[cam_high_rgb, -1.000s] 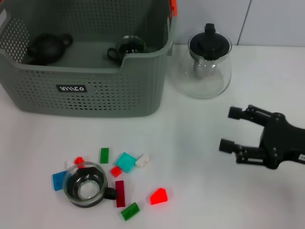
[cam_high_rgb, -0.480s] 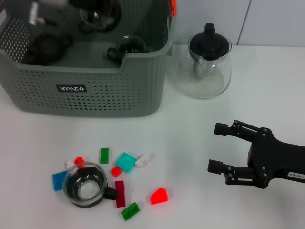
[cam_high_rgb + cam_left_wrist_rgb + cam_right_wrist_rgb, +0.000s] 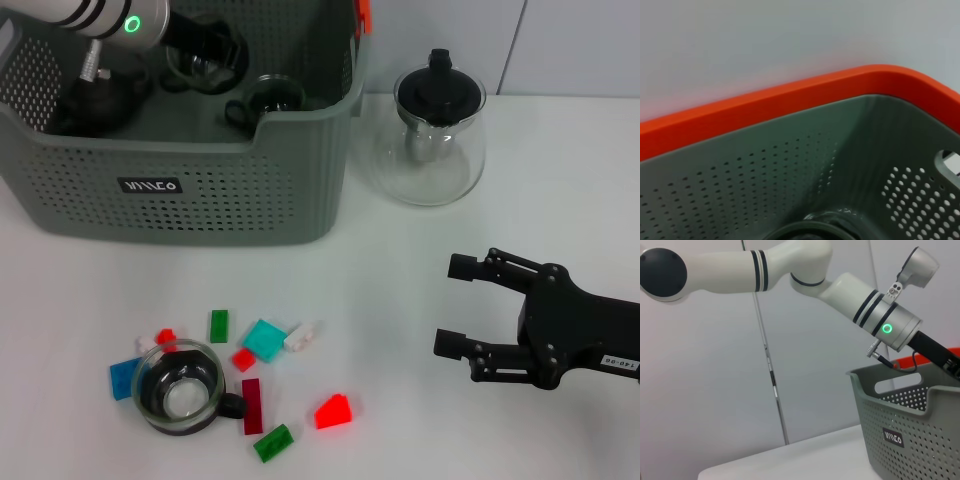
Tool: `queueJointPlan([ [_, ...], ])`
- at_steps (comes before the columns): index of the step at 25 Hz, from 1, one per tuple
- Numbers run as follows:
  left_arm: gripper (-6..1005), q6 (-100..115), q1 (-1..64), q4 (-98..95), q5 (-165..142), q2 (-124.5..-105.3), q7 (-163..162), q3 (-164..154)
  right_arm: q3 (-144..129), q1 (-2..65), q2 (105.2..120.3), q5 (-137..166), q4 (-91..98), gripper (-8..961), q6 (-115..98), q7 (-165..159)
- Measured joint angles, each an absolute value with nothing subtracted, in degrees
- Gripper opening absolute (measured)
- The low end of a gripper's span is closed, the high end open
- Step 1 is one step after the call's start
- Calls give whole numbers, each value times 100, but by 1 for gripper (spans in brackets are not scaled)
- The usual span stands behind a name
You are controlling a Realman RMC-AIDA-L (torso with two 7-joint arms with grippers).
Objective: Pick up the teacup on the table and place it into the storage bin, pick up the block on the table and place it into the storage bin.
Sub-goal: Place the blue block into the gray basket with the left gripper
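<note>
Right pincer is hovering spread over the tabletop, well apart from the glass teacup. Teacup is sitting upright among blocks, handle pointing toward that pincer. Left pincer is reaching into the storage bin; it is holding another glass teacup, but cannot tell how far its fingers are closed.

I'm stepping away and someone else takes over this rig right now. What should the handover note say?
Left pincer: down inside the storage bin, carrying a glass teacup; its fingers have not let go yet.
Right pincer: open, empty, hovering over the table to the right of the blocks.
In the bin: a dark teapot and another glass cup.
On the table: one teacup among the scattered blocks; the glass teapot stands beside the bin.
Left: finish the cup drop, then bin the last teacup and the blocks.
</note>
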State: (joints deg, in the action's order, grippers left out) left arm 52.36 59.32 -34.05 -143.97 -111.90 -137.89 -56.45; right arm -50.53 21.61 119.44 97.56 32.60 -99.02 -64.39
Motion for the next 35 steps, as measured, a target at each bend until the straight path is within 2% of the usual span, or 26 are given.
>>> queueJointPlan([
  [6, 125, 5188, 5885, -3329, -14465, -11175, -13755, -5674, -5048, 2138, 11956, 9756, 3261, 944, -9881, -6442],
  [18, 153, 5078, 5890, -3177, -14960, -11351, -13788, -5687, -5044, 2180, 11944, 9756, 3184, 945, -9850, -6443],
  [23, 165, 4976, 5922, -3083, -14993, -11367, -13858, -5669, -5045, 2168, 11944, 9756, 3182, 945, -9823, -6442],
  [27, 262, 5272, 5834, -3556, -14880, -11383, -13907, -5525, -5045, 2143, 11944, 9753, 3181, 945, -9821, -6443],
  [33, 408, 6145, 5275, -5199, -13893, -11549, -13499, -4827, -4979, 2145, 11937, 9721, 3182, 945, -9819, -6442],
  [35, 457, 7191, 4651, -5972, -12000, -11563, -12562, -4185, -4942, 2152, 11936, 9722, 3181, 945, -9819, -6443],
])
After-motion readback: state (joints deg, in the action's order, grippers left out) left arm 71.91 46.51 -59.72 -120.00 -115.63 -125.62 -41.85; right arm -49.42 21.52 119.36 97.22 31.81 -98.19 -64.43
